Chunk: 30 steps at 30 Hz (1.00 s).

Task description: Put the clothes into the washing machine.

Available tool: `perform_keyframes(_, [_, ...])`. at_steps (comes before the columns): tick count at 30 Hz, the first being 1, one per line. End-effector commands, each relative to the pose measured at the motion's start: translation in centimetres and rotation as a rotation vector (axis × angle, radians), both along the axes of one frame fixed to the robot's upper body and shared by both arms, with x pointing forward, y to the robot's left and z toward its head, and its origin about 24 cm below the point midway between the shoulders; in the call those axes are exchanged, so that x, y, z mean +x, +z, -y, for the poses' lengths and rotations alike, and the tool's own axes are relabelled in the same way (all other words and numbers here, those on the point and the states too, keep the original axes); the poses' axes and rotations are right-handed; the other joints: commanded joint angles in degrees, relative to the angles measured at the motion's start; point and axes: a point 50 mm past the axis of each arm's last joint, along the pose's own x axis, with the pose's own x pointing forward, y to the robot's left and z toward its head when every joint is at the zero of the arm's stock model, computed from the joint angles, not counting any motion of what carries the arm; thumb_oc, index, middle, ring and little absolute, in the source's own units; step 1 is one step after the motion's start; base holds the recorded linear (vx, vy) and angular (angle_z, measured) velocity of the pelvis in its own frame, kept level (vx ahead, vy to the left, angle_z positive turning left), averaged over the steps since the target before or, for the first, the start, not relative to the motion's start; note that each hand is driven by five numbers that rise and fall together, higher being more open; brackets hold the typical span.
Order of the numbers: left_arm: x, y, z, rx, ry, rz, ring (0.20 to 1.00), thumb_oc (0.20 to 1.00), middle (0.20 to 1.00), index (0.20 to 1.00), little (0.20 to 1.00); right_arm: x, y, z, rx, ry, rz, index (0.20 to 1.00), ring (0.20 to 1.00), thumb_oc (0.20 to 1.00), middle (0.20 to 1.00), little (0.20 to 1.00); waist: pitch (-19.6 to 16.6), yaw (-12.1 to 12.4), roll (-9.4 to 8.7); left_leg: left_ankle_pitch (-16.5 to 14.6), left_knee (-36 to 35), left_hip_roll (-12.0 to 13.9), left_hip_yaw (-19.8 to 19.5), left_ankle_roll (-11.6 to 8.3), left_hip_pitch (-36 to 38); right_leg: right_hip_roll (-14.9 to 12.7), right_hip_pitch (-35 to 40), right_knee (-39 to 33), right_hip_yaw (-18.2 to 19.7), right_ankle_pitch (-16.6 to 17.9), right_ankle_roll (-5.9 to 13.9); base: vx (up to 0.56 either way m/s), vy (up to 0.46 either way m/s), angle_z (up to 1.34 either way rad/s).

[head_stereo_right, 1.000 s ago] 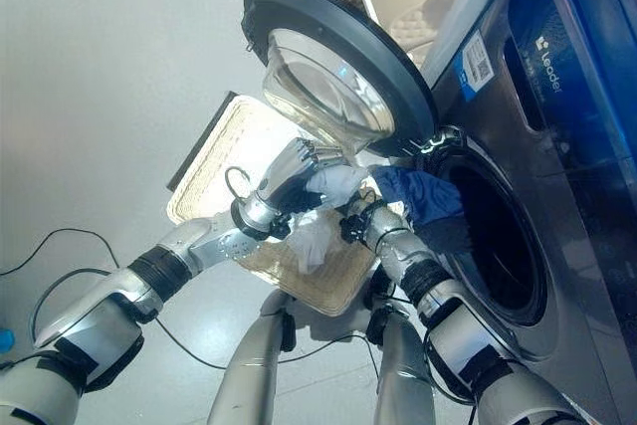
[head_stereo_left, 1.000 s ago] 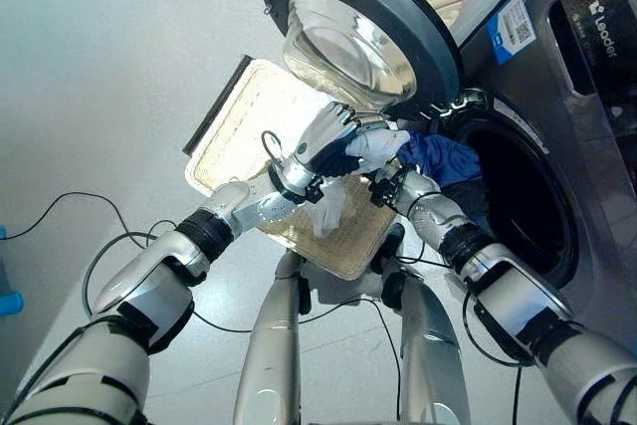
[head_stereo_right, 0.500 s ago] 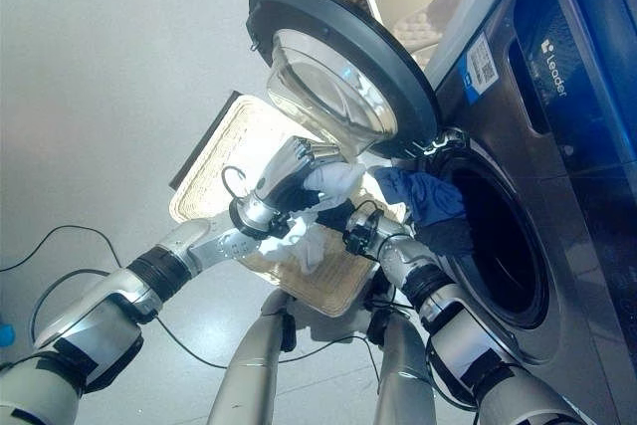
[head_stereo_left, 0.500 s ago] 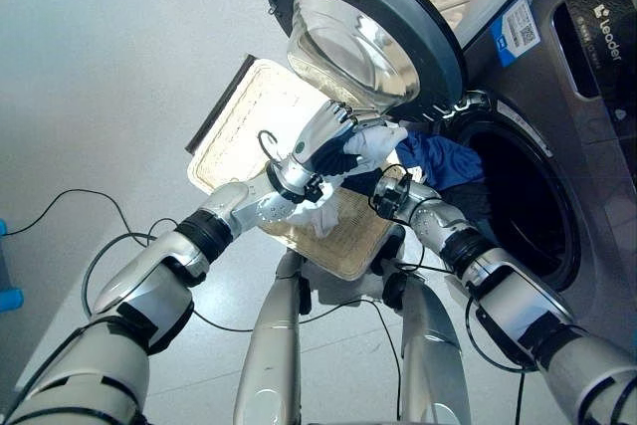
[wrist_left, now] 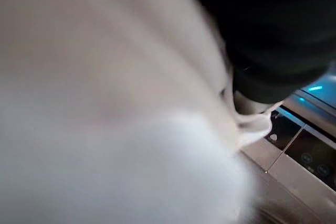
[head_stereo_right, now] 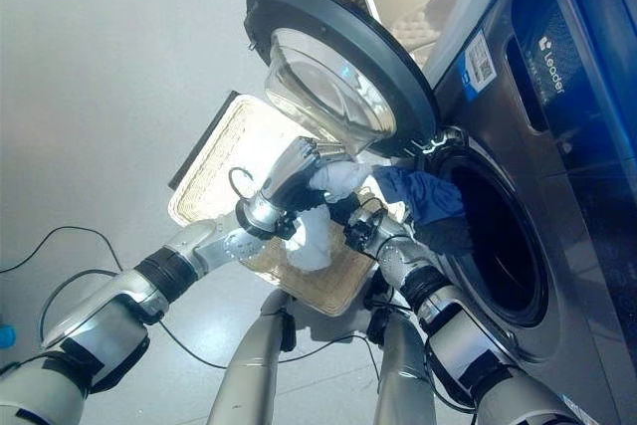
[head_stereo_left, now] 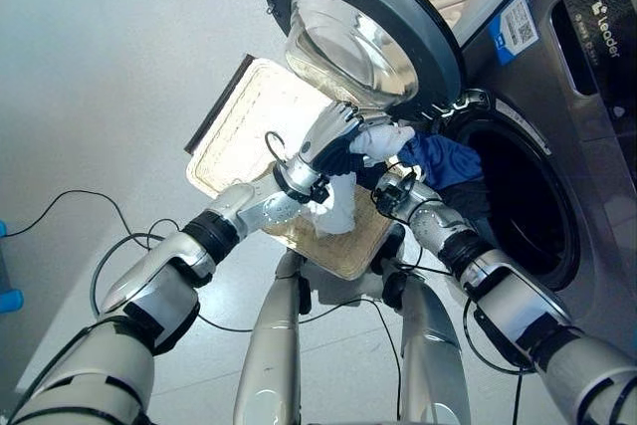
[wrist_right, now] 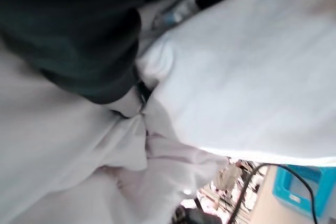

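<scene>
basket [head_stereo_left: 239, 116] sits on the pale floor [head_stereo_left: 90, 77] at left; above its near end the left hand [head_stereo_left: 328, 141] has fingers curled round a white cloth [head_stereo_left: 343, 208] that hangs just short of the drum mouth [head_stereo_left: 518, 196]. right hand [head_stereo_left: 390, 189] is under the cloth, fingers just closed on it too, w/ a blue garment [head_stereo_left: 443, 158] already draped on the drum lip. best lift the white one past the open door [head_stereo_left: 358, 27] & push it deep before letting go, so the tail doesn't drop back.

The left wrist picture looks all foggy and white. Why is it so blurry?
In the left wrist view, the white cloth sits right against the camera, so it smears out of focus. In the left eye view, the left hand holds it by the open washing machine door.
</scene>
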Motion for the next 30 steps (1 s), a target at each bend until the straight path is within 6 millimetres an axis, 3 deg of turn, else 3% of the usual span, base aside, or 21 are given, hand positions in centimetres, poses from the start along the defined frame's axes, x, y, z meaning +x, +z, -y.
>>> perform_keyframes(1, [-1.5, 2.0, 2.3, -0.132, -0.135, 0.014, 0.2, 0.2, 0.2, 0.2, 0.2, 0.0, 3.2, -1.3, 0.173, 0.005, 0.104, 0.2, 0.2, 0.2, 0.2, 0.2, -1.43, -0.38, 2.83, -5.34, 3.66, -3.22, 2.35, -1.59, -1.24, 2.33, 0.93, -2.33, 0.93, 1.87, 7.0, 0.0, 0.0, 0.0])
perform_keyframes(2, [-1.4, 2.0, 2.4, -0.123, -0.13, 0.004, 0.325, 0.325, 0.325, 0.325, 0.325, 0.0, 3.3, -1.2, 0.191, -0.003, 0.098, 0.2, 0.2, 0.2, 0.2, 0.2, -1.43, -0.43, 2.81, -5.38, 3.67, -3.21, 2.41, -1.58, -1.22, 2.34, 0.92, -2.35, 0.99, 1.9, 7.04, 0.0, 0.0, 0.0])
perform_keyframes(3, [-1.2, 1.8, 2.5, -0.104, -0.117, -0.015, 1.0, 1.0, 1.0, 1.0, 1.0, 0.1, 3.3, -1.2, 0.218, -0.015, 0.084, 0.2, 0.2, 0.2, 0.2, 0.2, -1.43, -0.53, 2.77, -5.44, 3.79, -3.25, 2.46, -1.61, -1.32, 2.4, 0.82, -2.49, 1.17, 2.07, 7.09, 0.0, 0.0, 0.0])
perform_keyframes(10, [-0.4, 1.1, 1.9, -0.071, -0.053, -0.041, 1.0, 1.0, 1.0, 1.0, 1.0, 0.4, 1.9, 0.1, 0.296, -0.07, 0.001, 0.2, 0.2, 0.2, 0.2, 0.2, -1.43, -1.03, 2.89, -5.12, 3.17, -2.88, 3.15, -1.58, -1.15, 2.6, 0.78, -3.2, 1.4, 2.49, 7.3, 0.0, 0.022, -0.01])
perform_keyframes(24, [1.2, -3.4, -2.4, -0.043, 0.16, -0.087, 1.0, 1.0, 1.0, 1.0, 1.0, -0.3, -4.1, 6.8, 0.554, -0.357, -0.166, 0.2, 0.2, 0.2, 0.2, 0.2, -1.43, -3.14, 3.47, -5.12, 1.71, -2.15, 5.24, -2.18, -0.17, 3.77, 0.88, -4.94, 3.15, 2.63, 7.56, 0.0, 0.045, -0.13])
perform_keyframes(30, [1.4, -4.7, -4.3, -0.151, 0.256, -0.096, 1.0, 1.0, 1.0, 1.0, 1.0, -1.0, -6.0, 8.8, 0.64, -0.448, -0.218, 0.2, 0.2, 0.2, 0.2, 0.2, -1.43, -3.52, 3.83, -5.46, 1.57, -1.89, 5.96, -2.33, 0.25, 3.72, 0.94, -4.76, 3.57, 2.1, 7.62, 0.01, 0.046, -0.13])
